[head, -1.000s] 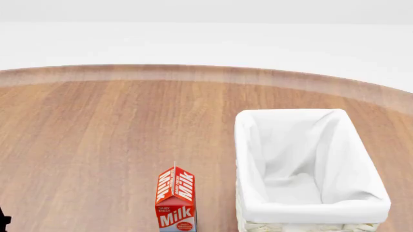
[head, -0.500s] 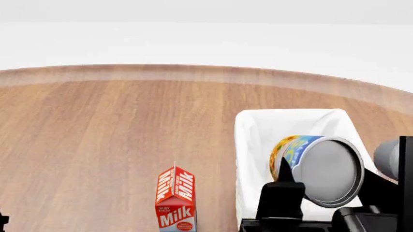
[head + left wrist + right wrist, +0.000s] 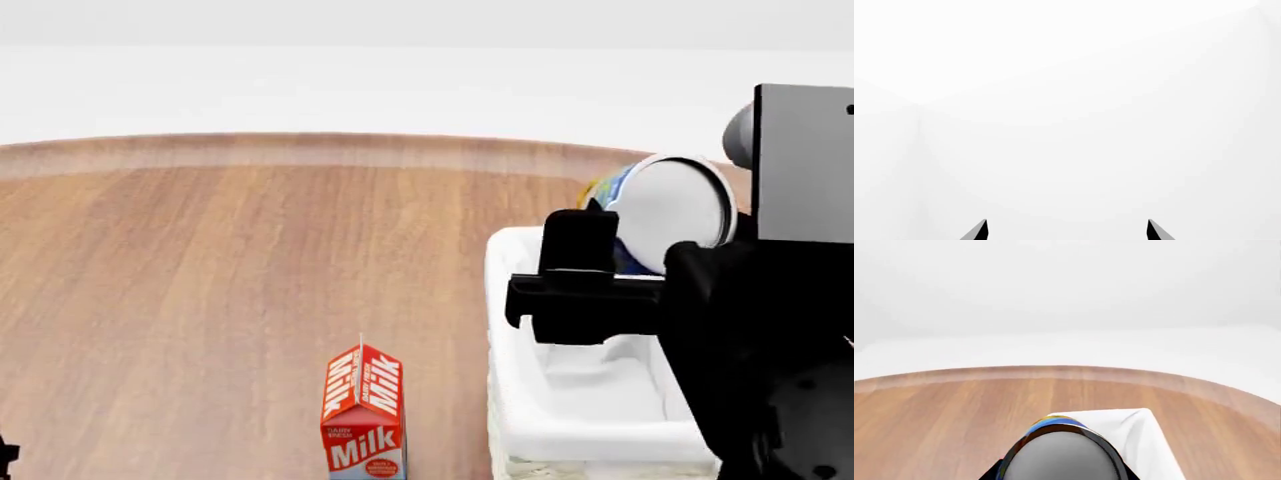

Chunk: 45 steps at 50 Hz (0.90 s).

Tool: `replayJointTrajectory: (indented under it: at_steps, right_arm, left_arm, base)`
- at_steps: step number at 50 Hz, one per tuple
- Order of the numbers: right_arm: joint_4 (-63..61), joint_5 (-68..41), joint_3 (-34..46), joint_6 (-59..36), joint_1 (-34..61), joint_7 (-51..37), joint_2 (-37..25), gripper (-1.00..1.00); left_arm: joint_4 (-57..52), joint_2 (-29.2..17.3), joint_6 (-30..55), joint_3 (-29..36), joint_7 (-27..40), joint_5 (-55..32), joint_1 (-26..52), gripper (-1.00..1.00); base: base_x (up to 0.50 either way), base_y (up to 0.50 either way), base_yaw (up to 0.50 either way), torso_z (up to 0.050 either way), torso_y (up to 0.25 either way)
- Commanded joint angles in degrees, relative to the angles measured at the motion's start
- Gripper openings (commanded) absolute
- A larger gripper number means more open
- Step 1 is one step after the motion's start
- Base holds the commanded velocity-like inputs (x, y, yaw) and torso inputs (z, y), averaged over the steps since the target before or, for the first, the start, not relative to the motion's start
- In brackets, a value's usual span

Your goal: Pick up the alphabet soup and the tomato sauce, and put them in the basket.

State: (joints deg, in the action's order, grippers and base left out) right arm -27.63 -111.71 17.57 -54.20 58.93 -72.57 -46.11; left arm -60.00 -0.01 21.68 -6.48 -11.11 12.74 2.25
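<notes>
Robot's right arm holds the alphabet soup above the basket on a wooden table.

Nearest the head camera, a red milk carton (image 3: 363,412) stands upright on the table (image 3: 200,280), left of the cream wicker basket (image 3: 574,425) with its white cloth lining folded over the rim. Over the basket, the right gripper (image 3: 638,268) grasps the alphabet soup (image 3: 661,215), its black fingers (image 3: 577,248) clamped on the can's sides. The can lies tilted, its pale silver-white end toward the camera, a blue label with orange-yellow showing at its edge. The left gripper (image 3: 1066,230) shows only two dark fingertips (image 3: 978,231) set apart against blank white, holding nothing.
</notes>
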Motion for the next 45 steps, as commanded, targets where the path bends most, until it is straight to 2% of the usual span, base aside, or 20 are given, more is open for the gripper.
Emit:
replayJointTrajectory:
  at_steps: [1, 21, 35, 45]
  right_arm:
    - [10.55, 10.51, 3.79, -3.72, 3.76, 7.96, 4.2, -1.0]
    - [29.77, 37.03, 13.98, 1.67, 7.03, 27.49, 10.67, -1.0]
    - [45.01, 44.96, 18.28, 5.39, 9.9, 33.66, 15.63, -1.0]
    - [52.68, 46.55, 18.35, 6.99, 12.08, 35.23, 18.0, -1.0]
  left_arm:
    - [0.0, 0.0, 0.35, -0.1, -0.1, -0.1, 0.56, 1.0]
    - [0.0, 0.0, 1.57, 0.68, -0.44, 0.6, 1.74, 1.0]
    - [0.0, 0.0, 1.91, 1.74, -0.15, 1.22, 2.09, 1.0]
    - [0.0, 0.0, 1.64, 1.12, -0.36, 1.0, 1.88, 1.0]
  base:
    - [0.0, 0.0, 0.0, 0.0, 0.0]
    - [0.0, 0.0, 0.0, 0.001, 0.001]
    - [0.0, 0.0, 0.0, 0.0, 0.001]
    - [0.0, 0.0, 0.0, 0.0, 0.001]
